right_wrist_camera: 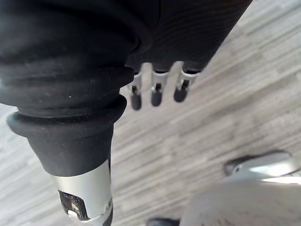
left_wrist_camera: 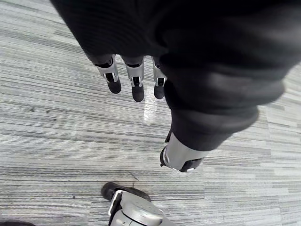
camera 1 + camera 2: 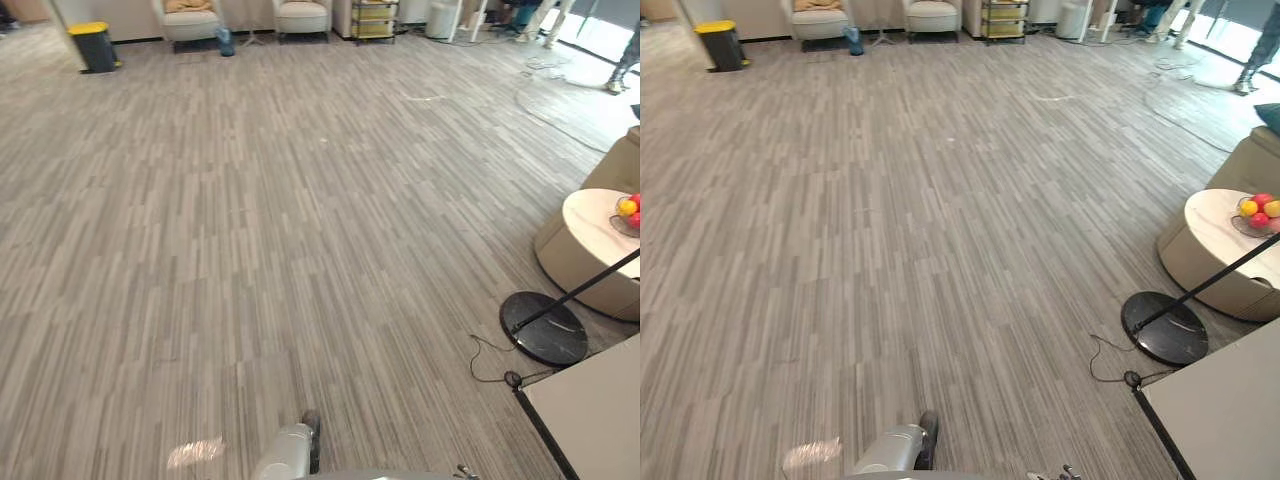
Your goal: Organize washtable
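My left hand (image 2: 136, 87) hangs over the grey striped carpet floor (image 2: 56, 122). Its fingers are straight and relaxed, its thumb (image 2: 181, 157) stands apart, and it holds nothing. My right hand (image 1: 156, 94) hangs the same way above the floor (image 1: 221, 117), fingers loose and thumb (image 1: 87, 197) free, also holding nothing. The eye views look out over a wide stretch of carpet (image 3: 260, 230).
At the right stand a round beige side table (image 3: 590, 225) with a fruit bowl (image 3: 628, 212), a lamp's black round base (image 3: 545, 328) and a white table corner (image 3: 590, 415). Far back are a yellow-lidded bin (image 3: 93, 47), two armchairs (image 3: 190, 20) and a shelf cart (image 3: 375, 18).
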{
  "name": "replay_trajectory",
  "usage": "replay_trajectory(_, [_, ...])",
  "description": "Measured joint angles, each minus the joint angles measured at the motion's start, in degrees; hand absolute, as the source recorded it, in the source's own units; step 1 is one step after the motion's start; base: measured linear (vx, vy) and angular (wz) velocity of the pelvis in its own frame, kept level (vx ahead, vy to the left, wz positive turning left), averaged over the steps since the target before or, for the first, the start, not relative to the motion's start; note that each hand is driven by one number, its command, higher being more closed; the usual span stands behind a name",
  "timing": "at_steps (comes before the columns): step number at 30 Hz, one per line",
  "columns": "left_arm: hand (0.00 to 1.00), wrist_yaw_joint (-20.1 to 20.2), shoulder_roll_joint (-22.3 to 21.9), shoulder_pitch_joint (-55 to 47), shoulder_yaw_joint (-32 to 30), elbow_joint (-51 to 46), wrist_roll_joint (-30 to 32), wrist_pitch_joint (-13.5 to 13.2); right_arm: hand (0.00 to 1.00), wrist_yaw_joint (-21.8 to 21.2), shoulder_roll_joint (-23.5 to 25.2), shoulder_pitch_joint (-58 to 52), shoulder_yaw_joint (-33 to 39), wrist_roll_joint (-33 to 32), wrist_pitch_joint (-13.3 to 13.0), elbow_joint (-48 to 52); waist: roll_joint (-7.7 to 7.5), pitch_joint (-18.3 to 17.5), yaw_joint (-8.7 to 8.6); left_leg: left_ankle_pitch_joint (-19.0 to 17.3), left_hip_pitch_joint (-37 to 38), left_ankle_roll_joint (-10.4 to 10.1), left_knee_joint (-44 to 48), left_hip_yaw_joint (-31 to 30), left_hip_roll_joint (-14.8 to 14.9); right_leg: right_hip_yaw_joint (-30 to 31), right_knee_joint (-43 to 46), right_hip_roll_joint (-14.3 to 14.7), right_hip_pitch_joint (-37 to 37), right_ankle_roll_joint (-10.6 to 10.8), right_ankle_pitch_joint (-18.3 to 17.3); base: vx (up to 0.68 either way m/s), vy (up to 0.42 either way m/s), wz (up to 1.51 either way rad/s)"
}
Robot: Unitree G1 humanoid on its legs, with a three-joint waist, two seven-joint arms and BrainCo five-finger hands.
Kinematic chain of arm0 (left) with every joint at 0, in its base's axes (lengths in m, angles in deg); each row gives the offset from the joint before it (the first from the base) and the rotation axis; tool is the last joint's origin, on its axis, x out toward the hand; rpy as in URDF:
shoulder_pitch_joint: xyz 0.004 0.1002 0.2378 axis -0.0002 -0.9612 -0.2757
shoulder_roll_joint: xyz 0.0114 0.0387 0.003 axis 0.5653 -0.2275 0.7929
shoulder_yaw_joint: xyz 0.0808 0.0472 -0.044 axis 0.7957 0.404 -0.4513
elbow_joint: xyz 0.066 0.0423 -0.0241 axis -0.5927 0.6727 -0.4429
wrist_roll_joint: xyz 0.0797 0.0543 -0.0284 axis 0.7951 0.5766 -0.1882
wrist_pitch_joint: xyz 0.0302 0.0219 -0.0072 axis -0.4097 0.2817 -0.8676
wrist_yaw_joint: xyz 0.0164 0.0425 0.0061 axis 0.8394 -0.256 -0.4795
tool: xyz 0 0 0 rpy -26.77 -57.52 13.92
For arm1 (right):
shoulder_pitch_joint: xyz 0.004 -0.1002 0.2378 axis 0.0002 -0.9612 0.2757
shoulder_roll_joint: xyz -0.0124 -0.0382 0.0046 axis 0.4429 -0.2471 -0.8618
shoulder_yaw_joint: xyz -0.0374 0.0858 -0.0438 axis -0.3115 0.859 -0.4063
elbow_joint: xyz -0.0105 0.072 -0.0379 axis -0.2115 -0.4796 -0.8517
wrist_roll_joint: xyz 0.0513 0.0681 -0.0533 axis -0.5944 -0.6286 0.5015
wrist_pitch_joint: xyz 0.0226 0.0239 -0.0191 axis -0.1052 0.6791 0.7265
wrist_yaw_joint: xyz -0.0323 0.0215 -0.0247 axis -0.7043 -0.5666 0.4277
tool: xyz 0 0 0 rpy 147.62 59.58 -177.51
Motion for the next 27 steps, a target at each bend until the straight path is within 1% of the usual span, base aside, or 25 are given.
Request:
replay_trajectory(1, [0.0, 0.1, 0.6, 0.5, 0.0, 0.9, 0.0, 0.1, 0.0, -0.2, 0.1, 0.1, 0.1, 0.0, -0.3, 0.1, 0.16, 1.2, -0.87, -2.1, 3.1, 1.2, 0.5, 0.5, -0.8, -1.5, 13.1, -0.5, -4.8, 3.7, 2.1, 0.51, 0.245, -0.23])
replay_trajectory(2, [0.0, 0.0, 0.8, 0.8, 0.1, 1.5, 0.0, 0.2, 0.0, -0.3, 0.0, 0.1, 0.2, 0.0, -0.3, 0.1, -0.08, 1.5, -1.22, -3.1, 5.1, 1.6, 0.7, 0.6, -1.1, -2.7, 17.3, -1.1, -6.2, 3.6, 2.0, 0.47, 0.238, -0.02])
replay_trajectory(3, [0.0, 0.0, 0.9, 1.3, 0.6, 1.7, 0.0, 0.4, 0.0, -0.3, -0.3, 0.0, -0.1, 0.0, -0.3, 0.0, 0.57, 2.5, -2.16, -4.8, 9.9, 2.1, -0.2, 1.1, -1.1, -4.7, 19.8, -2.3, -7.6, 2.8, 1.4, 0.41, 0.215, -0.04])
replay_trajectory(4, [0.0, 0.0, 0.9, 1.4, 0.5, 1.7, 0.0, 0.3, 0.0, -0.3, -0.4, -0.2, -0.2, 0.0, -0.3, 0.0, 0.88, 2.5, -2.23, -5.6, 14.0, 2.2, -2.9, 1.7, -1.0, -6.0, 16.8, -3.5, -8.8, 2.9, 0.6, 0.37, 0.195, -0.09])
replay_trajectory(5, [0.0, 0.0, 0.9, 1.7, 0.5, 1.6, 0.0, 0.3, 0.0, -0.4, -0.3, -0.2, -0.3, 0.0, -0.5, 0.1, 0.89, 2.5, -2.29, -6.0, 15.8, 2.1, -4.1, 1.7, -0.8, -6.8, 14.1, -3.8, -9.7, 2.9, 0.2, 0.33, 0.134, -0.15])
replay_trajectory(6, [0.0, 0.1, 0.7, 1.9, 0.5, 1.2, 0.0, 0.3, 0.0, -0.3, -0.3, -0.1, -0.3, -0.1, -0.5, 0.1, 0.95, 2.4, -2.36, -6.6, 17.5, 1.9, -5.4, 1.8, -0.3, -8.0, 9.0, -4.2, -10.9, 2.7, 0.1, 0.31, 0.08, -0.13])
replay_trajectory(7, [0.0, 0.0, 0.3, 2.3, -0.2, 1.0, 0.0, -0.1, 0.0, -0.4, -0.3, -0.1, -0.4, -0.1, -0.5, 0.0, 1.15, 2.3, -2.23, -7.5, 18.5, 1.5, -5.6, 2.2, 0.7, -9.9, 1.5, -4.4, -12.5, 2.8, 0.4, 0.36, 0.067, -0.23])
replay_trajectory(8, [0.0, 0.1, 0.0, 2.2, -1.7, 0.6, 0.0, 0.0, 0.0, -0.4, -0.4, -0.2, -0.7, -0.1, -0.4, 0.0, 0.94, 1.9, -2.35, -8.4, 19.2, 0.4, -5.7, 2.6, 1.4, -11.2, -7.9, -4.5, -13.1, 2.7, 3.1, 0.28, 0.036, -0.21])
replay_trajectory(9, [0.0, 0.0, 0.0, 2.1, -2.3, 0.7, 0.0, 0.0, 0.0, -0.3, -0.3, -0.3, -0.9, -0.1, -0.4, 0.0, 0.64, 1.5, -2.39, -8.7, 19.3, 0.1, -5.9, 2.7, 1.4, -11.4, -10.9, -4.6, -13.2, 2.2, 5.1, 0.29, -0.007, -0.12])
replay_trajectory(10, [0.0, -0.2, 0.0, 2.0, -2.7, 0.7, 0.1, 0.0, 0.0, -0.3, -0.3, -0.4, -1.9, 0.0, -0.4, 0.0, 0.28, 1.1, -2.44, -8.9, 19.8, -0.4, -6.6, 2.8, 1.2, -11.8, -14.6, -5.1, -13.0, 1.9, 8.3, 0.31, -0.063, -0.03])
replay_trajectory(11, [0.0, -0.2, -0.1, 2.1, -2.7, 0.7, 0.1, -0.1, 0.0, -0.2, -0.4, -0.6, -2.7, 0.0, -0.3, -0.1, 0.28, 0.8, -2.21, -9.3, 20.6, -1.1, -7.5, 2.9, 1.1, -12.3, -18.0, -5.4, -12.0, 1.8, 12.6, 0.32, -0.09, -0.03])
replay_trajectory(12, [0.0, -0.2, -0.1, 1.9, -2.7, 0.7, 0.1, -0.1, 0.0, -0.2, -0.4, -0.6, -2.8, 0.1, -0.3, -0.1, 0.16, 0.2, -2.19, -9.5, 20.8, -1.4, -7.7, 2.8, 0.9, -12.3, -19.3, -5.4, -11.7, 1.8, 14.8, 0.35, -0.122, -0.08])
replay_trajectory(13, [0.0, -0.3, -0.6, 1.8, -2.6, 1.3, 0.1, -0.1, 0.0, -0.3, -1.2, -0.7, -3.0, 0.4, -0.2, -0.4, 1.45, -1.0, -2.26, -9.7, 21.2, -1.8, -8.5, 2.5, 1.8, -12.6, -21.5, -4.4, -10.8, 1.8, 15.0, 0.27, -0.107, -0.03])
replay_trajectory(15, [0.0, -0.3, -1.6, 2.1, -1.8, 1.7, 0.1, -0.2, 0.0, -0.4, -2.7, -1.1, -3.2, 0.7, -0.4, -1.1, 3.25, -2.5, -2.39, -9.6, 22.4, -2.5, -10.2, 1.3, 3.1, -14.0, -25.6, -3.1, -8.6, 1.3, 16.1, 0.32, -0.127, 0.09])
replay_trajectory(16, [0.0, -0.3, -1.9, 2.5, -1.5, 2.1, 0.1, -0.6, 0.0, -0.3, -3.1, -1.1, -3.2, 0.7, -0.4, -1.7, 3.8, -2.5, -2.44, -9.4, 23.1, -2.8, -11.1, 0.4, 3.3, -14.6, -26.9, -2.9, -7.5, 1.0, 16.3, 0.34, -0.162, 0.29])
replay_trajectory(17, [0.0, -0.6, -2.0, 2.8, -0.4, 2.5, 0.1, -0.9, 0.0, -0.2, -3.7, -1.1, -3.2, 0.7, -0.4, -2.7, 4.35, -2.7, -2.5, -8.9, 24.0, -3.6, -12.4, -1.0, 3.6, -15.5, -28.7, -2.6, -6.0, 0.7, 16.6, 0.24, -0.127, 0.26])
replay_trajectory(19, [0.0, -1.3, -1.9, 2.8, 0.7, 2.5, 0.1, -1.3, 0.0, -0.2, -4.1, -1.1, -3.3, 0.7, -0.4, -3.2, 4.69, -2.7, -2.42, -8.7, 25.3, -3.9, -13.1, -1.9, 3.7, -16.0, -30.2, -2.4, -4.1, 0.6, 16.7, 0.13, -0.067, 0.21])
replay_trajectory(21, [0.0, -1.3, -1.9, 2.8, 1.6, 2.5, 0.0, -1.5, 0.0, -0.1, -4.3, -0.9, -4.1, 0.7, -0.4, -4.1, 4.65, -2.7, -2.44, -8.7, 26.4, -3.9, -13.3, -3.3, 3.7, -16.7, -32.1, -2.3, -1.9, 0.6, 17.2, 0.06, -0.037, 0.22])
replay_trajectory(24, [0.0, -1.2, -1.2, 2.7, 3.5, 2.5, 0.0, -2.4, 0.0, 0.0, -4.3, -0.5, -4.5, 0.5, -0.4, -5.1, 4.24, -2.5, -2.26, -8.7, 26.9, -3.8, -13.2, -3.8, 3.1, -16.8, -35.3, -2.5, 0.2, 0.8, 18.9, -0.05, 0.015, 0.06])
replay_trajectory(27, [0.0, -1.2, -0.3, 2.7, 5.8, 2.5, -0.1, -2.7, 0.0, 0.3, -4.7, -0.2, -5.2, 0.4, -0.8, -5.1, 4.0, -2.3, -2.25, -8.7, 26.2, -3.8, -13.3, -3.8, 2.5, -15.7, -36.8, -2.7, 0.3, 0.8, 20.3, -0.1, 0.016, -0.12])
